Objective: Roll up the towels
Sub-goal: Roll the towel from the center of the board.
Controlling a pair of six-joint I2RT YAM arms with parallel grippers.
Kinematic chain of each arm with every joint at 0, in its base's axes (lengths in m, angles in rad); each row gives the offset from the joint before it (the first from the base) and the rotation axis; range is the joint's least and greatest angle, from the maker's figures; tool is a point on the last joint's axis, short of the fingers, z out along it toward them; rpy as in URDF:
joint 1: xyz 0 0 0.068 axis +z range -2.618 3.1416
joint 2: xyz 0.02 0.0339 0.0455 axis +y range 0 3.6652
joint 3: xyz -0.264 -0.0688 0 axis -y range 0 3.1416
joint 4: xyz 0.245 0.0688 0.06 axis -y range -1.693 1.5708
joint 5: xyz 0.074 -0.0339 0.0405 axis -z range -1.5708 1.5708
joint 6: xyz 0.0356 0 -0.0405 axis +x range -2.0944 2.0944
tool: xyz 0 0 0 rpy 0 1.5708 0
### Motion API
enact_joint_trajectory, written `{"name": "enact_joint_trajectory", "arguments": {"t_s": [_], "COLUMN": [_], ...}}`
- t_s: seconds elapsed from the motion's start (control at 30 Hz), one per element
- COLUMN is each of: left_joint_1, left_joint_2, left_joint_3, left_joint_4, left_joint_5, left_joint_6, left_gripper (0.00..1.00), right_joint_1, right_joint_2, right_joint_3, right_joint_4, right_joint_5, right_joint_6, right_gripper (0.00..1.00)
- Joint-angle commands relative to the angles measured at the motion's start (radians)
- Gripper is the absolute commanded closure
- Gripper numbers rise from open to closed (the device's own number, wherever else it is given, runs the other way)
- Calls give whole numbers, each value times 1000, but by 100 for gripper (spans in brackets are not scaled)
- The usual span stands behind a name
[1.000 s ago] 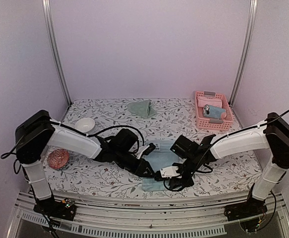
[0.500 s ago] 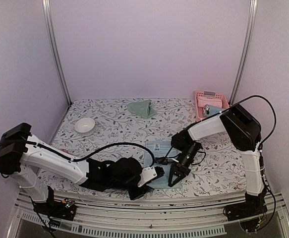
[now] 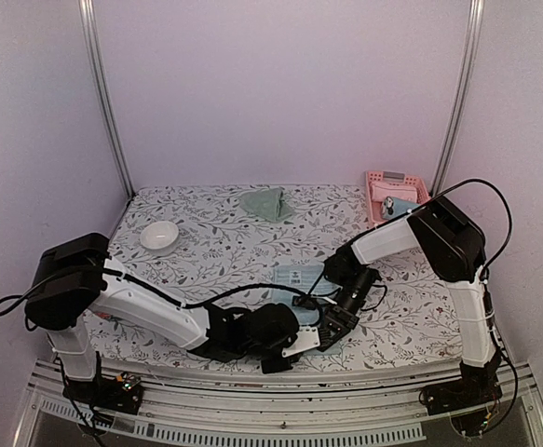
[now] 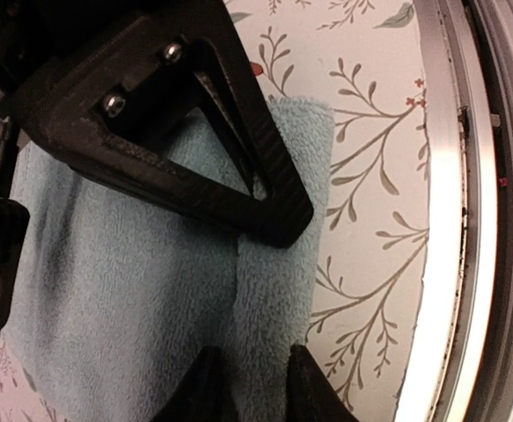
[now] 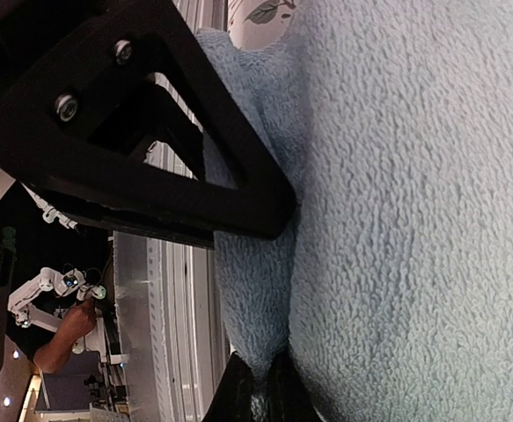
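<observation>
Where the table [image 3: 206, 256] ran along its near edge, about the middle of it, the light blue towel [image 3: 306, 277] lay spread on the floral cloth, its white label [image 3: 292, 277] facing up on the part farther from the edge. Along the towel's side nearest the table's metal rim, a strip of terry stood up as a fold. The right gripper [image 5: 260, 387] had its fingertips pressed together on that fold, pinching the blue terry between them. Just beside it, the left gripper [image 4: 256, 387] sat low over the same strip, its fingers [image 4: 205, 391] partly spread with the fold lying between them; whether they actually squeezed the cloth could not be told. Both arms reached in across the near part of the table, meeting over the towel. Well apart from this, the sage-green towel [image 3: 266, 203] lay crumpled at the far edge, near its middle. A pink basket [image 3: 397, 176] stood in the far right corner, partly behind the right arm, and a white bowl [image 3: 159, 235] sat toward the left edge.
</observation>
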Motion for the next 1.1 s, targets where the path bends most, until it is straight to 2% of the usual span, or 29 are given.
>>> {"name": "enact_joint_trajectory", "arguments": {"t_s": [0.0, 0.13, 0.27, 0.37, 0.4, 0.47, 0.57, 0.7, 0.77, 0.93, 1.07], "left_joint_1": [-13, -12, -10, -3, 3, 13, 20, 29, 38, 88, 142], "left_joint_2": [-2, 3, -4, -19, -24, -31, -46, -55, -51, -24, -13], "left_joint_3": [4, 0, 6, 17, 21, 28, 30, 30, 31, 33, 22], "left_joint_4": [-21, -35, -57, -86, -102, -130, -146, -143, -143, -145, -128], "left_joint_5": [18, 31, 96, 172, 199, 246, 285, 314, 330, 398, 493], "left_joint_6": [14, -7, -21, -37, -49, -69, -100, -128, -143, -209, -282], "left_gripper": [76, 83, 95, 100, 100, 100, 100, 100, 100, 100, 100], "right_joint_1": [2, 3, 2, -14, -24, -53, -90, -96, -94, -96, -129], "right_joint_2": [47, 53, 42, -10, -30, -58, -48, 13, 55, 83, -43], "right_joint_3": [-3, 2, 4, 15, 22, 44, 95, 139, 180, 274, 264], "right_joint_4": [17, 9, -14, -72, -87, -96, -68, 98, 124, 73, 52], "right_joint_5": [63, 58, 55, 24, 13, -5, 9, 179, 231, 196, 174], "right_joint_6": [-7, -8, -19, -73, -90, -101, -65, 137, 214, 214, 171], "right_gripper": [97, 97, 95, 83, 74, 71, 71, 75, 77, 78, 77]}}
